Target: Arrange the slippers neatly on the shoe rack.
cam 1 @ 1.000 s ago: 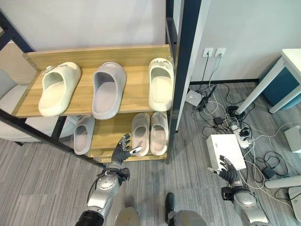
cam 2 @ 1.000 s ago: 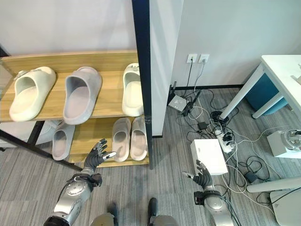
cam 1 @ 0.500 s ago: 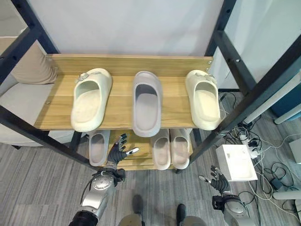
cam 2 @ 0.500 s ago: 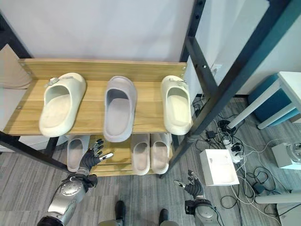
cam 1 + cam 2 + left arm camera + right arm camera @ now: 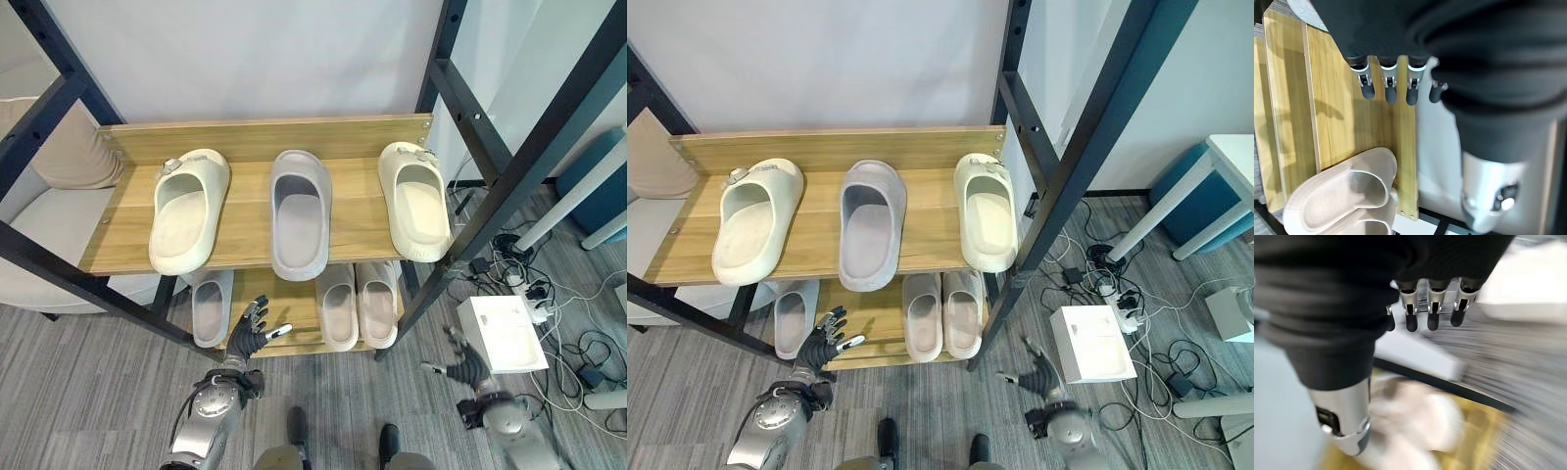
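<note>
slippers on shoe rack (image 5: 257, 233), top shelf w/ cream slipper (image 5: 188, 209), grey slipper (image 5: 300, 223), cream slipper (image 5: 415, 199), pale pairs below, left hand (image 5: 249, 336) & right hand (image 5: 462, 366) fingers spread, empty

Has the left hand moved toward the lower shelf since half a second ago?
No. The left hand stays open in front of the lower shelf, between the single slipper and the pair, as before. The whole view shifted, so the camera moved.
</note>
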